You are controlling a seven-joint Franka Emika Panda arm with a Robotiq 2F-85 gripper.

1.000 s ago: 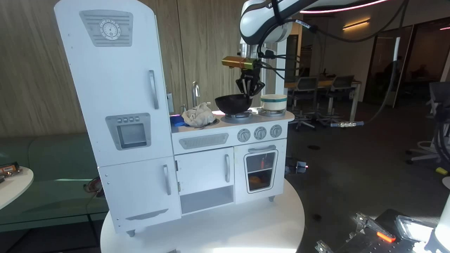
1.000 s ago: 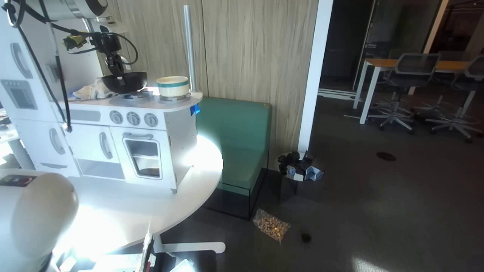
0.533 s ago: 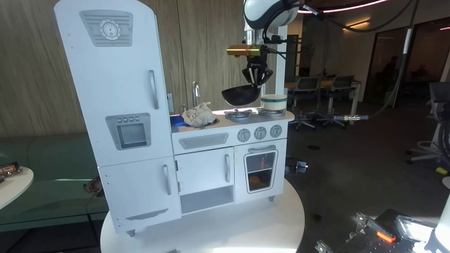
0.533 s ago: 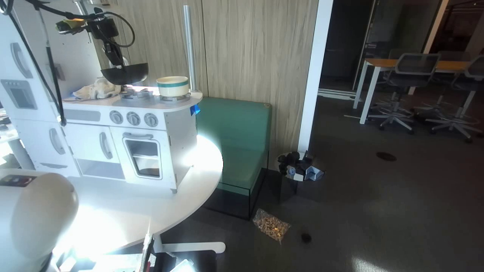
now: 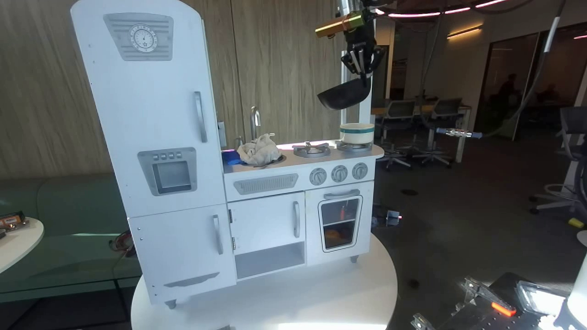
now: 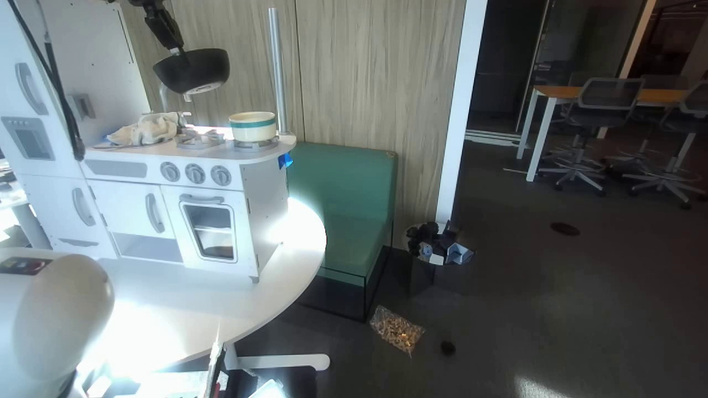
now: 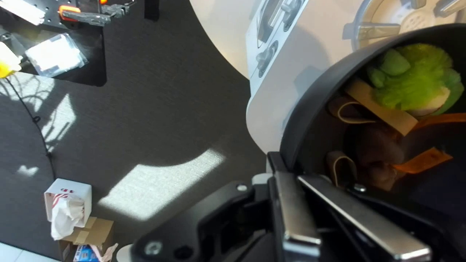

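Above the counter (image 7: 271, 109), toward its rounded corner: clamping black bowl (image 5: 343, 95) by the rim with the tool (image 5: 365, 75); holding it aslant, likely through gripping one side only, with food-like pieces (image 7: 415, 78) inside.

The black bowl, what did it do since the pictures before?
The black bowl rose well above the burner, moved a little right in both exterior views and tilted more. The tool went up with it, still gripping it. The cream pot and the cloth stayed put.
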